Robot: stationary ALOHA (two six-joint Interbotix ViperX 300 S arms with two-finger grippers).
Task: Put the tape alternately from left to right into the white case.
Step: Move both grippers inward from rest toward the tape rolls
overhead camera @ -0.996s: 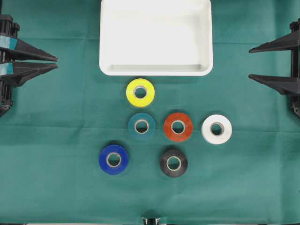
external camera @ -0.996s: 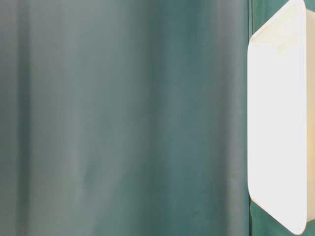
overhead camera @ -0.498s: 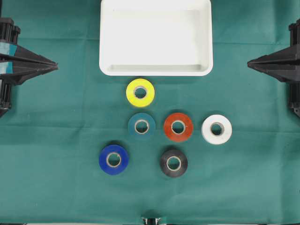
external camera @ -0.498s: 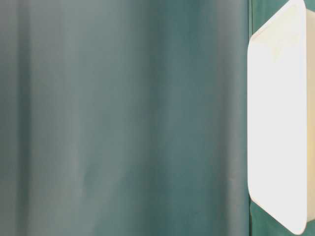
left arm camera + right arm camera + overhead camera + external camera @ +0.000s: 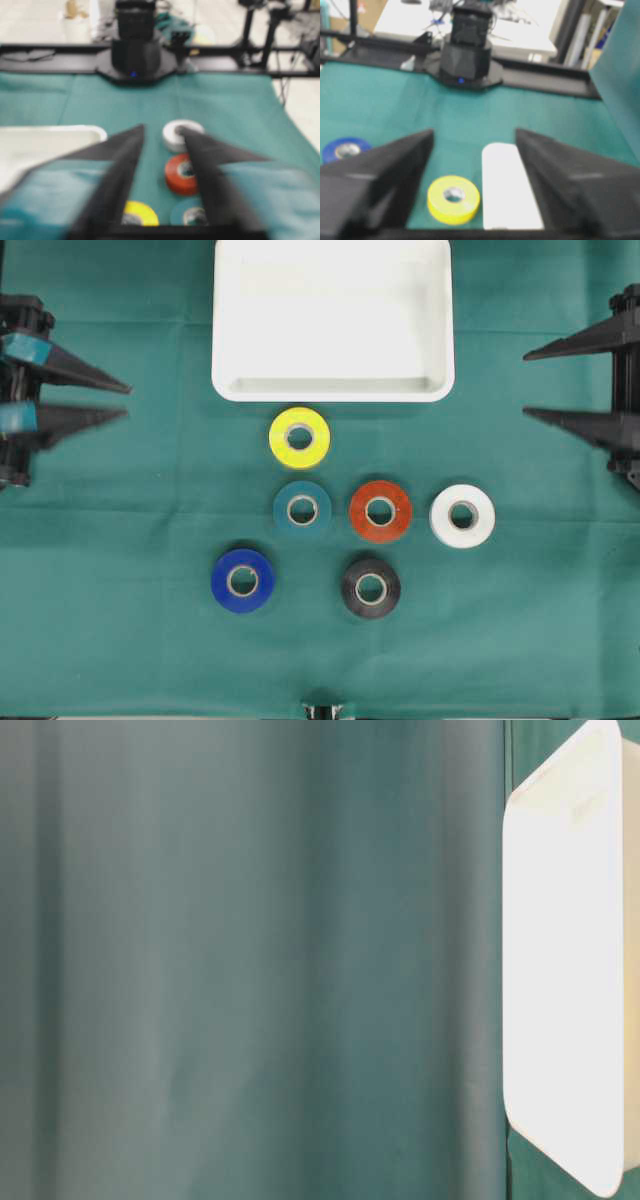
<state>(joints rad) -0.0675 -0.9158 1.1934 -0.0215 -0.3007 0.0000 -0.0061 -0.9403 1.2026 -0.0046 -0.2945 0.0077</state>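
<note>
Both grippers have sprung apart since half a second ago.
Left gripper (image 5: 125, 402) and right gripper (image 5: 528, 385) gape empty; six tape rolls (image 5: 300, 437) lie outside the white case (image 5: 332, 390).

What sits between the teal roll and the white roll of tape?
The red-orange roll lies between the teal roll and the white roll, seen from overhead.

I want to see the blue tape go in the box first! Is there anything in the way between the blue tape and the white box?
Partly. The blue tape lies low on the cloth, and the teal tape and yellow tape sit near the straight line to the white box. Lifted over them, nothing visible blocks it.
</note>
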